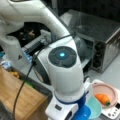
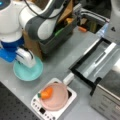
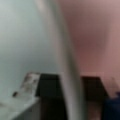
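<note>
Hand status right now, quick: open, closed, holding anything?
Hand: low over the teal bowl beside the pink plate with the carrot; fingers hidden, so its state cannot be told.

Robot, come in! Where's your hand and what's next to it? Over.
End effector low over teal bowl, fingers hidden. Carrot in pink pan on white scale. Open toaster oven beyond.

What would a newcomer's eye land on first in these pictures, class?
The big white robot arm fills a front view, a blue light glowing on its joint. Its gripper hangs over the teal bowl at a front view's left. An orange carrot lies in the pink pan on the white scale, at the bottom.
</note>
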